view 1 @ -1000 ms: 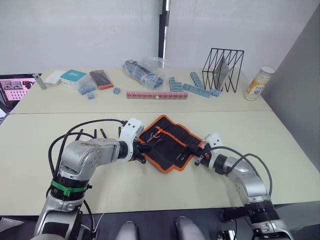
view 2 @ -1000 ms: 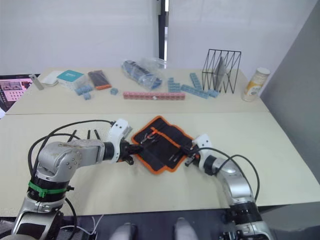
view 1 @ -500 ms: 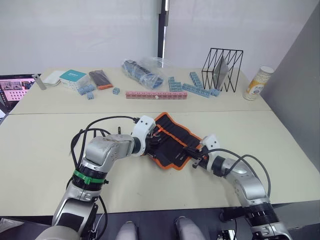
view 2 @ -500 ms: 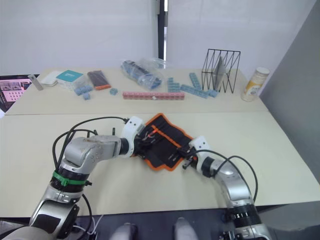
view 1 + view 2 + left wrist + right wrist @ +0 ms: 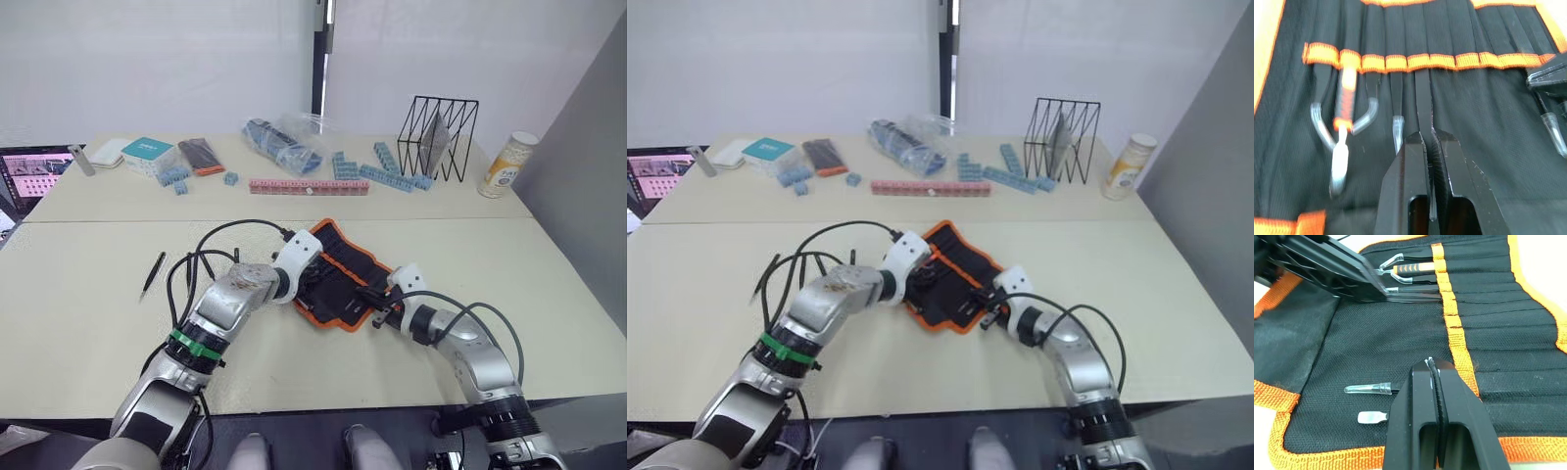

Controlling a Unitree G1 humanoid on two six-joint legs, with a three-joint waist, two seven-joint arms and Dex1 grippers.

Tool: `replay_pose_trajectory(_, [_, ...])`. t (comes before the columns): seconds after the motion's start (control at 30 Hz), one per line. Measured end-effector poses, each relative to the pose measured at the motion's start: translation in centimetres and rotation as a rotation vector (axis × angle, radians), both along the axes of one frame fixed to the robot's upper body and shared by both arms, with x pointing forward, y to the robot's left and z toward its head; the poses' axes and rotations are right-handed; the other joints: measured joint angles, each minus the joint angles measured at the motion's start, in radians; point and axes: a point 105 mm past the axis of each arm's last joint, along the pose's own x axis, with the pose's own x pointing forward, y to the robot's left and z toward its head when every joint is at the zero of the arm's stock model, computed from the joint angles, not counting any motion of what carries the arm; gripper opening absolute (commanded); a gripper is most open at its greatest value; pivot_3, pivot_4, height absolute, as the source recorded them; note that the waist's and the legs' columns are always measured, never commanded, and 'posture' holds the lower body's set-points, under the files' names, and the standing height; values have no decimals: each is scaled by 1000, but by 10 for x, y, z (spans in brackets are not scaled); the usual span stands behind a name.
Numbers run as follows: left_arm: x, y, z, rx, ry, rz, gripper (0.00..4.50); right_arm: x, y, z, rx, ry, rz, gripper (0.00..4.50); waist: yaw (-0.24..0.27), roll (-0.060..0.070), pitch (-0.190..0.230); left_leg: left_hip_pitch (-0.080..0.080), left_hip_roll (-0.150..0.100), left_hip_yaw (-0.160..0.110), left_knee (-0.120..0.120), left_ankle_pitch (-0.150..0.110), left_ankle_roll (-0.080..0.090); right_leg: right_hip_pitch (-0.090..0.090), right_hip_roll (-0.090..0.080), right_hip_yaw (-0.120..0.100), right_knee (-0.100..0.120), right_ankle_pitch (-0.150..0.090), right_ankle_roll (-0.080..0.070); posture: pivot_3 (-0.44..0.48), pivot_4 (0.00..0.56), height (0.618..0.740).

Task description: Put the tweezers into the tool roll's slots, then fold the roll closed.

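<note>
Left wrist view has the left claw point(image 5: 1428, 142) pinched together on a slim black tweezer point(image 5: 1423, 98), whose upper part runs under the orange strip point(image 5: 1420, 61) into one of the slots point(image 5: 1422, 34). Beside it, other tweezers sit in neighbouring slots, their clear plastic tip caps lying on the ribbed black fabric. From the head cameras, one loose tweezer point(image 5: 150, 275) lies on the pale desk point(image 5: 78, 313) well to the left of the arms. The tool roll point(image 5: 349, 279) is spread open near the middle of the desk, a flat black woven pouch bound in orange, with the left claw over its left part. At its right edge, the right claw point(image 5: 1435, 368) has its fingers pressed together over the roll's fabric; whether it pinches anything I cannot tell.
</note>
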Motion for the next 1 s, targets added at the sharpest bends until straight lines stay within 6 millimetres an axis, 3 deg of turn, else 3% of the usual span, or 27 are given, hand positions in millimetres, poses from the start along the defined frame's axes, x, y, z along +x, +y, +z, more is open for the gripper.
replay_pose_trajectory(0.53, [20,-11,-8,-57,10,-57,0,-1,-2,-2,2,0,-21,22,2,0,0,5,-1,-2,0,0,0,9,0,0,-3,0,1,0,150,737])
replay_pose_trajectory(0.87, [6,8,5,-166,84,-26,3339,-3,-2,-1,-5,-3,-9,0,-4,0,0,5,-1,-3,-2,0,0,9,0,0,-3,-1,1,0,150,737])
replay_pose_trajectory(0.97, [4,19,19,-215,78,8,4330,-2,-3,-1,-2,-7,-8,0,-3,0,0,5,-1,-3,-2,0,0,9,0,0,-3,-1,1,0,150,737])
replay_pose_trajectory(1.0, [4,23,27,-231,62,18,4473,-2,-3,-1,0,-8,-6,0,-3,0,0,5,-1,-3,-2,0,0,9,0,0,-3,-1,1,0,150,737])
